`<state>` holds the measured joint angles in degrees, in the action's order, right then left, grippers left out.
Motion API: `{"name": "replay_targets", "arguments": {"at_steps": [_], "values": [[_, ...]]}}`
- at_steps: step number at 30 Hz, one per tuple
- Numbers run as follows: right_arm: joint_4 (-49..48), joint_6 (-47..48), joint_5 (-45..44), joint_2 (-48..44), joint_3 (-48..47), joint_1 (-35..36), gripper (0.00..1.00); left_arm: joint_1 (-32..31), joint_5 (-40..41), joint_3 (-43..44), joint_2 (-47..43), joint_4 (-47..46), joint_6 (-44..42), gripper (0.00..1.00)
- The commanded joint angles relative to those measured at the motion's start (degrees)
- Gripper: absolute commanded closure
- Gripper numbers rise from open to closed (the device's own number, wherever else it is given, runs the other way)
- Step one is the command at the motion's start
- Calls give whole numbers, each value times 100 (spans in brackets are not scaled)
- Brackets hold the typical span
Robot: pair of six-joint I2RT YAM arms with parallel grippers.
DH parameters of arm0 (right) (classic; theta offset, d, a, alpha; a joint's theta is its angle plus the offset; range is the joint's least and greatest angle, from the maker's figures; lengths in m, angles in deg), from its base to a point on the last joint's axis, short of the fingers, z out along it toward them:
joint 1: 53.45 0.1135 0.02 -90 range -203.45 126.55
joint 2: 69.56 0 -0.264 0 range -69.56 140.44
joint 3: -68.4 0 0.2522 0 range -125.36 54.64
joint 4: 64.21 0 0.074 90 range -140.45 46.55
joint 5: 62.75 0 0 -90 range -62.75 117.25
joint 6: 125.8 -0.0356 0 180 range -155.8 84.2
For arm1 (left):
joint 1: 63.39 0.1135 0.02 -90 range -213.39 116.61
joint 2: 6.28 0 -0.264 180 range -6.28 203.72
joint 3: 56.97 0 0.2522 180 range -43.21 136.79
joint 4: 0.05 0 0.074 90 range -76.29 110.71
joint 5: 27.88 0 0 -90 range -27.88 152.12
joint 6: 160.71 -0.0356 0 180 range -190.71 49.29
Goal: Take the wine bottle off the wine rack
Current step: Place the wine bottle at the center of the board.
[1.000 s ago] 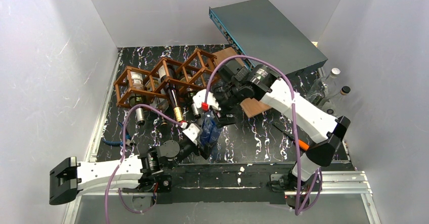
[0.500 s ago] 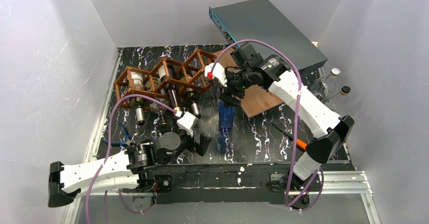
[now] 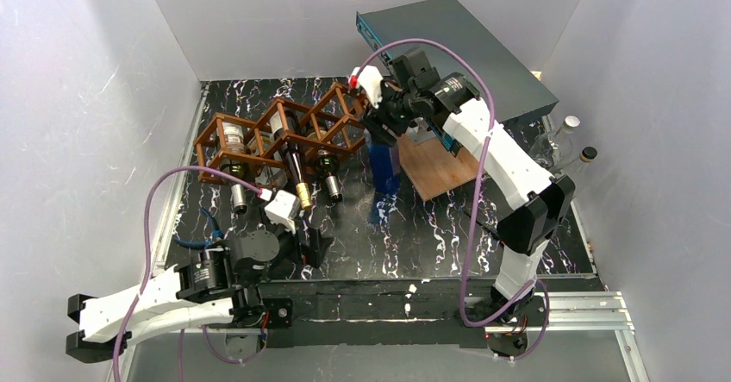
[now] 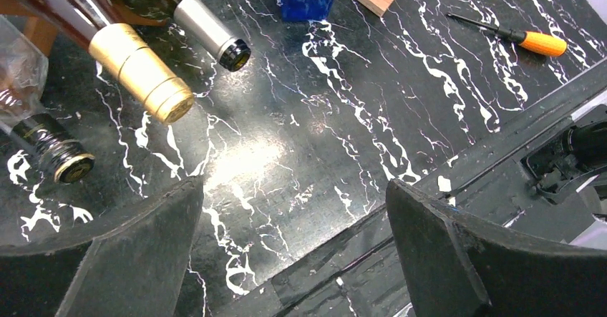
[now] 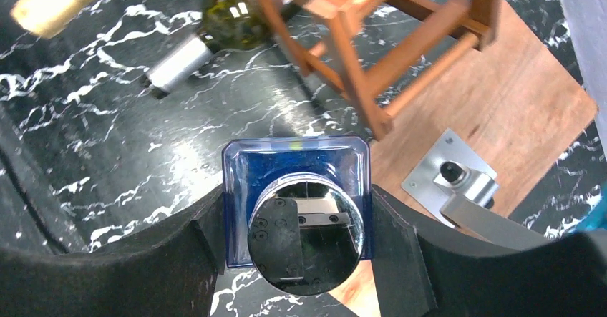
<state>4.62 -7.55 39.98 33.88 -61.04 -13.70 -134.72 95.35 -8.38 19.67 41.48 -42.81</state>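
Right pincer (image 5: 297,204) is clamped around the blue bottle (image 5: 297,161), one finger on each flat side just under the shiny round cap. The bottle hangs or stands upright, and I can't tell whether its base is on the counter (image 4: 358,102) or just above it. Either way it's clear of the wine rack (image 5: 342,11), so I'd call the main job basically done.

In the wrist view the rack's corner post is just beside the bottle at 1 o'clock, and the wooden board (image 5: 465,109) with a little metal bracket (image 5: 451,172) is at 3 o'clock.

What worries me:
- The grip is up high on slick glass, so a quick swing could let the bottle pivot or slide out.
- Drifting toward 1 o'clock could clip the post and jolt the rack, and the gold-capped bottle (image 4: 143,74) and silver-capped bottle (image 4: 207,32) poke out of it neck-down.
- Setting the base half on the board edge would probably tip it.

Left pincer (image 4: 293,220) is wide open and empty, at 7 o'clock from the bottle in the top view, too far off to catch anything.
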Motion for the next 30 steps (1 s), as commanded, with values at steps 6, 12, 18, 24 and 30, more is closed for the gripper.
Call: {"name": "replay_targets", "arguments": {"at_steps": [6, 12, 18, 24, 30], "values": [[-961, -864, -735, 167, -458, -303, 99, -10, 435, 401, -253, 633, 357, 2], [-1133, -1341, -1095, 120, -345, -334, 81, -12, 557, 661, -118, 755, 488, 2], [-1172, -1528, -958, -18, -194, -341, 68, -12, 562, 800, 63, 765, 453, 2], [-1166, -1548, -867, -120, -58, -336, 53, -12, 564, 802, 94, 732, 471, 2], [-1081, -1444, -579, -195, 26, -332, 32, -12, 561, 862, 98, 712, 471, 2]]}}
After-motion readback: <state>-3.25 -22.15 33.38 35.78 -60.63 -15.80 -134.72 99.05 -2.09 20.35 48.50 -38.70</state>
